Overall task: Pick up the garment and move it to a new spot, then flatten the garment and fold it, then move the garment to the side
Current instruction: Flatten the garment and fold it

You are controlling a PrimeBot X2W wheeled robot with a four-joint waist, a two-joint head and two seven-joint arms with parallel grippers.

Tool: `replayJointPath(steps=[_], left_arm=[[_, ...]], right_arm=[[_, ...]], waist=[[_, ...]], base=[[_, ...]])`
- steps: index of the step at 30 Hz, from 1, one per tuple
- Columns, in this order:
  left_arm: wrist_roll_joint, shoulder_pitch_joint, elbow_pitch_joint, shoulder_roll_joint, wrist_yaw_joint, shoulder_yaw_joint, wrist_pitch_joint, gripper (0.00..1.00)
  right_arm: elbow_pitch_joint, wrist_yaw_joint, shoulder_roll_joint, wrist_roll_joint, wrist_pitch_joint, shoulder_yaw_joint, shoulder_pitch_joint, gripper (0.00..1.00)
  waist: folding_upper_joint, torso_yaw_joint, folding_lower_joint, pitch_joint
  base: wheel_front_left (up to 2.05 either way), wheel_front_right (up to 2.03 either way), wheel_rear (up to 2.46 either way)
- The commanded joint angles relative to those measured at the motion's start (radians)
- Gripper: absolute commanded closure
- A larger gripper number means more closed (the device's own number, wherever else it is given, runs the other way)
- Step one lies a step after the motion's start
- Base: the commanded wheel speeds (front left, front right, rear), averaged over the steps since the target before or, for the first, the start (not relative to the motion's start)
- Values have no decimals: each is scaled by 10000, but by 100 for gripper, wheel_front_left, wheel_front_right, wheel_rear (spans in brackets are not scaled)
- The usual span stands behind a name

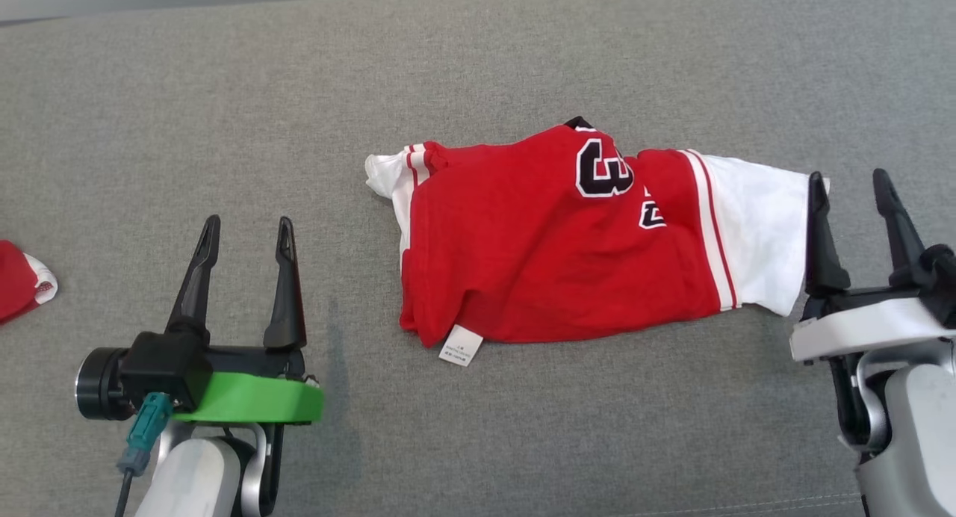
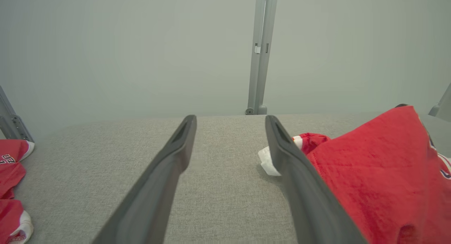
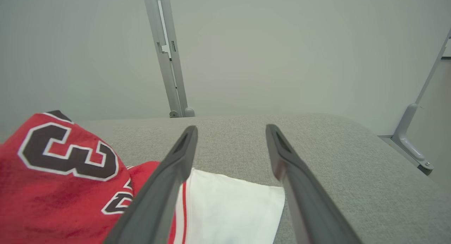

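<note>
Here the grey padded surface takes up nearly everything. The garment, a red jersey with white sleeves and black numbers, lies on it a little right of the middle, bunched and humped rather than flat. It rests on the surface alone; nothing grips it.

The right claw sits at the garment's right end with its two fingers spread apart. In the right wrist view the white sleeve lies between and beneath those open fingers, pinched by neither. That placement would suit a hold on the sleeve end, probably to draw the cloth out flat.

The left claw is likewise spread and empty, well to the left of the garment on the near side, likely placed to take the other end.

A small white label sticks out at the garment's near edge. A second piece of red cloth lies at the left edge, well apart from the garment.
</note>
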Motion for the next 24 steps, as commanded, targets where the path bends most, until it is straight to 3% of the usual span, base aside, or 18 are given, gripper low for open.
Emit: replayJointPath(steps=[1,12,24], left_arm=[[54,137,88,1,-65,-14,-75,0],[-148,588,419,-62,-66,-235,-23,0],[-170,515,421,-82,-73,-406,46,0]], right_arm=[[-290,-14,59,-211,-21,101,334,0],[-1370,-14,559,-447,417,307,1759,0],[-1648,-14,654,-405,636,248,1926,0]], waist=[[-1,-77,0,-300],[-1,-95,0,-874],[-1,-5,0,-839]], base=[[0,0,0],[0,0,0],[0,0,0]])
